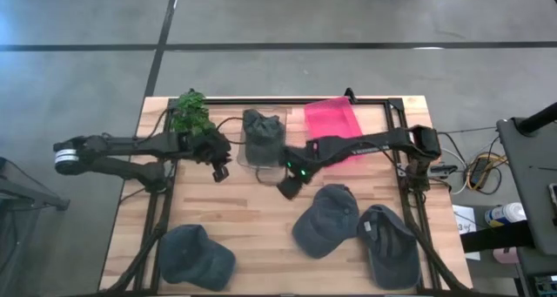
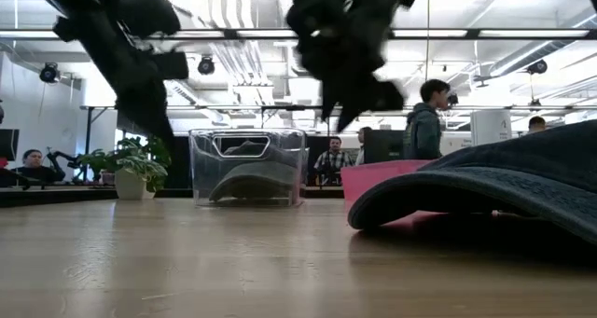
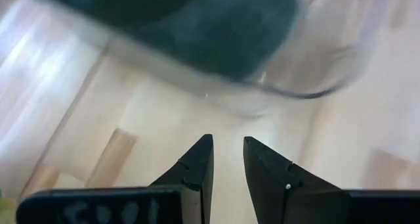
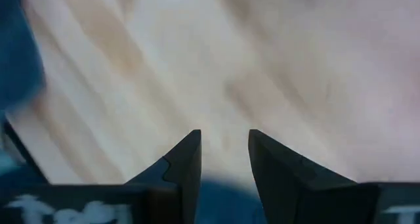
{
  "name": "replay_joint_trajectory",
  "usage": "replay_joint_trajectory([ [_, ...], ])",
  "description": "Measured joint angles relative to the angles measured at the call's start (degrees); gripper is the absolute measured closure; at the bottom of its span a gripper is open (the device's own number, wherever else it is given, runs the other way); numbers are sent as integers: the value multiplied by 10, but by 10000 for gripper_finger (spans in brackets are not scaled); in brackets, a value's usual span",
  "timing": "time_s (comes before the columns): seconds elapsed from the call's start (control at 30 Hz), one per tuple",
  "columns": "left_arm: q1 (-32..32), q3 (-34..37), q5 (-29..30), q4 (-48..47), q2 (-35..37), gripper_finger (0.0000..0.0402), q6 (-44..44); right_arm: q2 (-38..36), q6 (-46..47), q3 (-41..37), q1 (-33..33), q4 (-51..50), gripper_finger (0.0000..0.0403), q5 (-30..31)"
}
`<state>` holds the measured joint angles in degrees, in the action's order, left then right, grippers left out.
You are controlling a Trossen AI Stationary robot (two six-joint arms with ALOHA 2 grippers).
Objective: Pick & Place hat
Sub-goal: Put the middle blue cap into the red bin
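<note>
Check the left gripper first: your left wrist view shows its two dark fingers parted by a narrow gap, with nothing between them. Bare wood shows through the gap. The right gripper stands the same way, its fingers a little apart over bare tabletop and empty.

In the high view, the left gripper hangs just beside the left side of the clear container. The right gripper hangs near that container's front right corner. Neither one touches a hat.

The container sits mid-table toward the far edge and already holds one dark hat. Your low view shows that hat resting inside the transparent walls.

Three more dark hats lie loose on the near half of the table:
- One hat at the near left.
- One hat at the near centre-right.
- One hat just to its right; the two appear to touch.

A pink tray sits beyond the right arm. A green potted plant stands at the far left corner, close to the left arm.

In the low view, several people stand or sit in the room behind the table.
</note>
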<state>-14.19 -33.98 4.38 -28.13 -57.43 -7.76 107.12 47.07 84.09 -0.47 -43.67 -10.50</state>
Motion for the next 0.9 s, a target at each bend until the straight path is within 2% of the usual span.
replay_joint_trajectory([
  [0.1,48,4,0,7,41,323,-5,-15,40,0,41,-60,280,0],
  [0.2,124,3,-4,23,70,323,-15,-22,105,-7,94,-88,280,0],
  [0.37,267,4,17,129,64,323,-37,-30,208,-9,190,-81,280,12],
  [0.5,347,2,66,204,-1,323,-37,-29,247,-12,245,-103,280,33],
  [0.6,378,-11,68,237,-72,323,-66,-29,251,-13,272,-132,280,48],
  [0.7,401,-50,64,268,-159,323,-140,-29,223,-16,297,-171,280,55],
  [0.9,417,-178,73,332,-348,323,-349,-43,210,-56,358,-178,263,79],
])
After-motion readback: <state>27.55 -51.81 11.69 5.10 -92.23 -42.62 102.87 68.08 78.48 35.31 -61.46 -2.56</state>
